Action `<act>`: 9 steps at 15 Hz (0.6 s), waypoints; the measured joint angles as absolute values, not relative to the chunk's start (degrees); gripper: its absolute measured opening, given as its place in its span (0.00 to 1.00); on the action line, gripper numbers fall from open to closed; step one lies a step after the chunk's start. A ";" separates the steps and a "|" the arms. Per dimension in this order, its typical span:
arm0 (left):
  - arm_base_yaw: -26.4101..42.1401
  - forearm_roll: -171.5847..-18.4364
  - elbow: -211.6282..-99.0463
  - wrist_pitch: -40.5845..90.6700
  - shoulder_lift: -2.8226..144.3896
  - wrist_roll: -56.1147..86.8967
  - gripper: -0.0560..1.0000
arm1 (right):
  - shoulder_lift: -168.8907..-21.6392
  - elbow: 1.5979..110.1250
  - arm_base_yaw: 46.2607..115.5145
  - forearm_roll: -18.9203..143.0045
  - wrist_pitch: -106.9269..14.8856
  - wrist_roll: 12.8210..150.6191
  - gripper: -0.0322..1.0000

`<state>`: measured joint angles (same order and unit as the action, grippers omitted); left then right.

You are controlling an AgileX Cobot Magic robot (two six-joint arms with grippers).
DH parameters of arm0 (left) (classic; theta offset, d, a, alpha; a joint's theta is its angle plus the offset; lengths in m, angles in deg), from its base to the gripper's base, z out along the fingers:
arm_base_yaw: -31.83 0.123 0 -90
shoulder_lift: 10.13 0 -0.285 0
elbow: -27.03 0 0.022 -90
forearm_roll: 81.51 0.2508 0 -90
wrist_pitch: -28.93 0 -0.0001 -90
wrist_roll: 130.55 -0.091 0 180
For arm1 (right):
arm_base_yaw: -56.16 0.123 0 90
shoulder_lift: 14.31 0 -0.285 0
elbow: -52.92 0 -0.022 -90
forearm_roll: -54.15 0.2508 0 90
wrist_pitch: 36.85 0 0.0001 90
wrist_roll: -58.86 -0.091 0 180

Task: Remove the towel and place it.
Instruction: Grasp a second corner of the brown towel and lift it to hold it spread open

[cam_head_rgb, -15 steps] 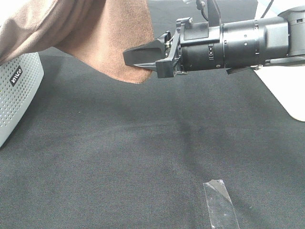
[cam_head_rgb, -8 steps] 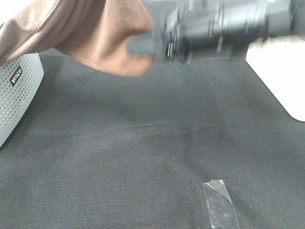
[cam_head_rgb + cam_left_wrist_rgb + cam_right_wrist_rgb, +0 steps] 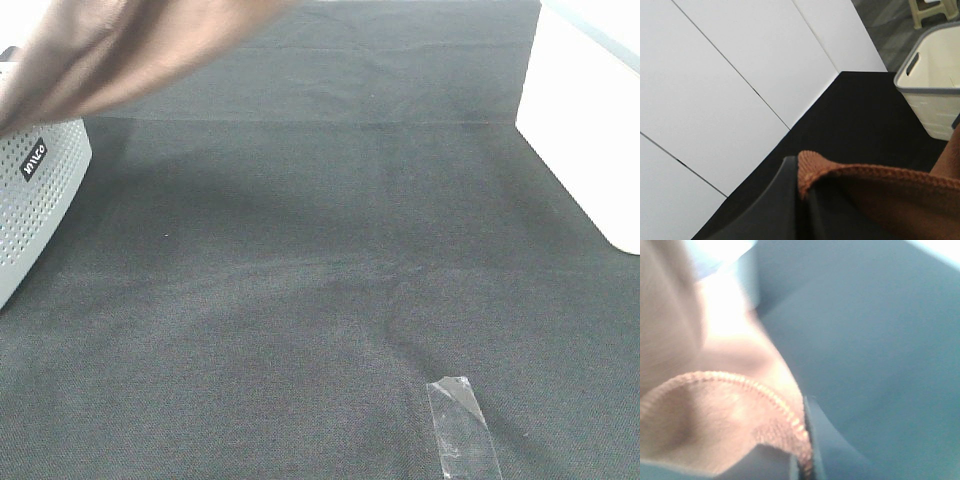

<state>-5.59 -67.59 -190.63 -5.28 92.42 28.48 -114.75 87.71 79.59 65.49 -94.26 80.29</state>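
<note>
Between the clamped jaws of left gripper (image 3: 801, 197) and right gripper (image 3: 801, 460) sits the towel (image 3: 880, 187), pinched by its stitched hem; it looks soft, light and floppy, so corners should grip best

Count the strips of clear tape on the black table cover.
1: the tape strip lies on the table cover at the near edge, right of centre. The lifted towel could hide more.

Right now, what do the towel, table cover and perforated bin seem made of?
The towel: brown plush cloth, probably microfibre; soft nap, stitched hem. The table cover: matte black woven fabric; fine weave grain. The perforated bin: pale moulded plastic, likely; regular rows of small holes.
</note>
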 joint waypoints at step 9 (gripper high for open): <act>4.84 -69.08 -190.63 17.75 98.55 28.82 0.06 | -124.66 102.67 79.59 57.01 -73.98 82.29 0.03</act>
<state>4.84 -69.08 -190.63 17.75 98.55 28.82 -124.66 102.67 79.59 57.01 -73.98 82.29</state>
